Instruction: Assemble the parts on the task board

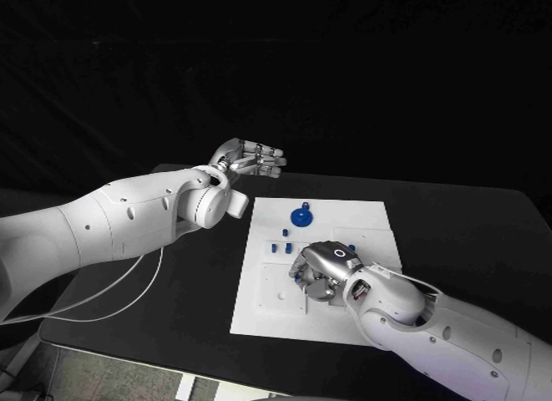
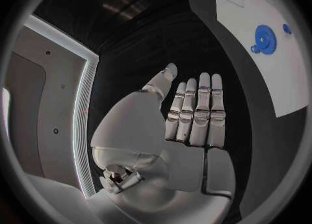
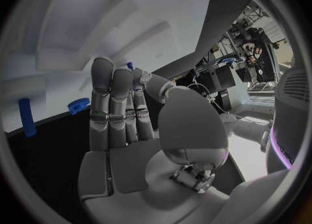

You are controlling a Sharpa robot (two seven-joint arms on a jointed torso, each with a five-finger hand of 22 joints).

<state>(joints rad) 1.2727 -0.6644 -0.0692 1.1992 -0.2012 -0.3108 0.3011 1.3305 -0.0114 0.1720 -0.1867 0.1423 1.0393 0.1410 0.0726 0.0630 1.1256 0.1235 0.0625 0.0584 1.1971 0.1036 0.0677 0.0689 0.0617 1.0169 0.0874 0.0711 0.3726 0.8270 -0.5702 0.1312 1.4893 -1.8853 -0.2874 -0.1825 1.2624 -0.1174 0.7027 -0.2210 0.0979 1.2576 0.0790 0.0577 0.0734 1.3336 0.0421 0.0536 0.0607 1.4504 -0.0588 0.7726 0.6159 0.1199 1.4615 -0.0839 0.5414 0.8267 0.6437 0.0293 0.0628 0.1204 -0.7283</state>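
The right robot hand point(image 1: 322, 269) is above the white board point(image 1: 266, 309), fingers closed, most likely holding a blue peg. It should pinch one blue peg point(image 3: 26, 117) squarely. The left robot hand point(image 1: 251, 157) hovers open over the counter point(image 1: 468, 234).

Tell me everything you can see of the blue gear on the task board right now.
The blue gear is a round, flat disc, plastic by its look, with a toothed rim and a small tab jutting from its edge, clearest in the left wrist view. It lies flat on the white task board, near the far edge. Neither hand touches it: the left hand hovers off the board, the right hand is over the board's middle, nearer the robot.
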